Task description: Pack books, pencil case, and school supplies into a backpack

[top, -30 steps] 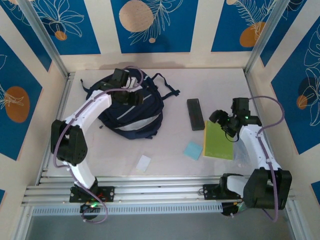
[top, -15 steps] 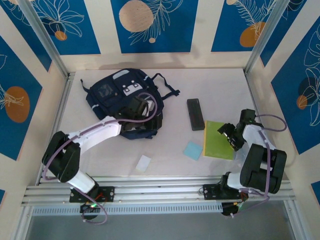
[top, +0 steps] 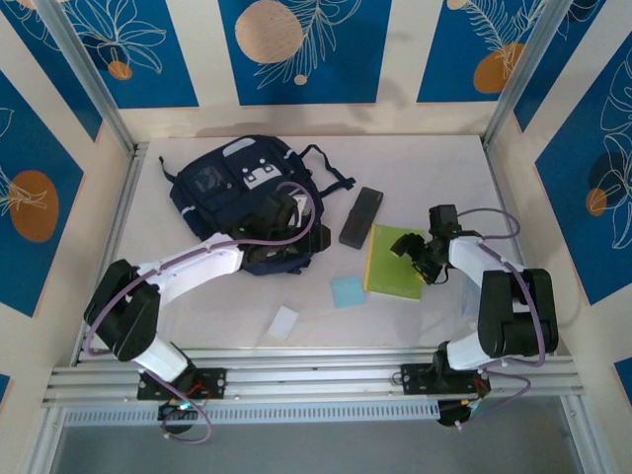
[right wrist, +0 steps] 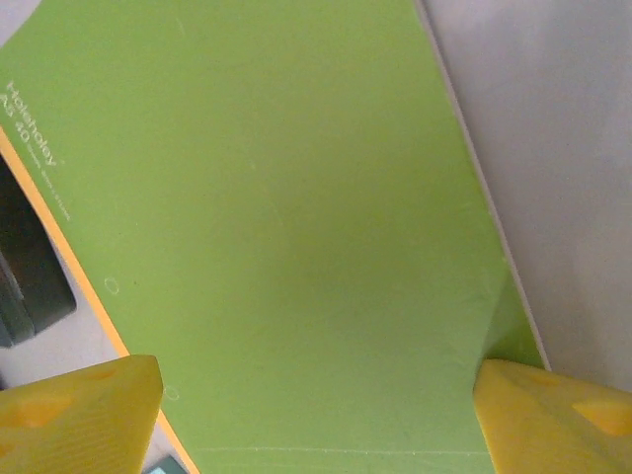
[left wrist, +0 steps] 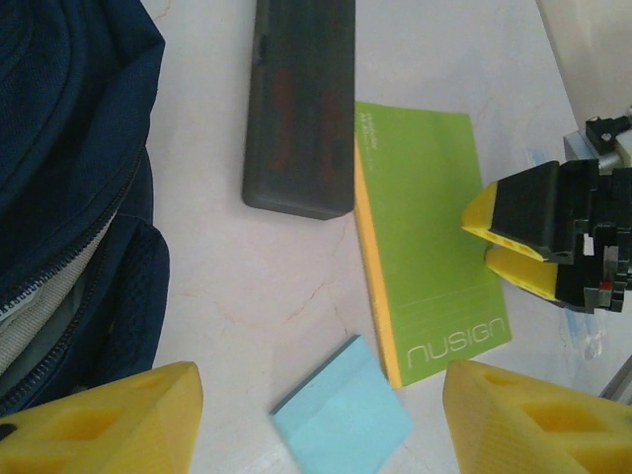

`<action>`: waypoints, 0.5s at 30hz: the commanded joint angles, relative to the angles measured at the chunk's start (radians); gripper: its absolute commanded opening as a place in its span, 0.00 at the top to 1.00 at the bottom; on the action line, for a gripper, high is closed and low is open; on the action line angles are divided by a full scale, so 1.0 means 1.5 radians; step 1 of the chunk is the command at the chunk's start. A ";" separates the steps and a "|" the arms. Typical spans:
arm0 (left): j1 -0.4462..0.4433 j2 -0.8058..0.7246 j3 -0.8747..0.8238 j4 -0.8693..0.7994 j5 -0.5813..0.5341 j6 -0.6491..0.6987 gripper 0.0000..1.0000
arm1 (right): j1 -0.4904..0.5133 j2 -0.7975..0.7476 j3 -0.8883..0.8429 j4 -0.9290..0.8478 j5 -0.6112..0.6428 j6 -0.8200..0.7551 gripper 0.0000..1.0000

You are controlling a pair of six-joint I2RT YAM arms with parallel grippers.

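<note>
Right pincer [top: 408, 255], jaws spread, sits over the lime green book [left wrist: 425, 247] with the yellow-orange spine [left wrist: 380, 296], right of the backpack [top: 222, 183]. Close squarely on the book's edge before lifting; left pincer [left wrist: 326, 420], also spread, hovers beside the backpack

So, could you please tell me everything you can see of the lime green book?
The lime green book is thin, matte, closed, with white nusign lettering. It lies flat on the table, and its yellow-orange spine shows along one side. The black pencil case touches its corner; the open right gripper sits over its opposite edge.
</note>
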 commanded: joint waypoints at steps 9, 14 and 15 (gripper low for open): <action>-0.054 0.101 0.071 0.014 0.065 0.006 0.44 | -0.060 -0.070 0.009 -0.129 0.034 -0.098 0.19; -0.093 0.179 0.127 0.020 0.063 0.003 0.49 | -0.073 -0.042 -0.017 -0.067 -0.025 -0.103 0.22; -0.100 0.198 0.139 0.019 0.062 0.002 0.50 | -0.068 -0.033 -0.020 -0.055 -0.033 -0.101 0.23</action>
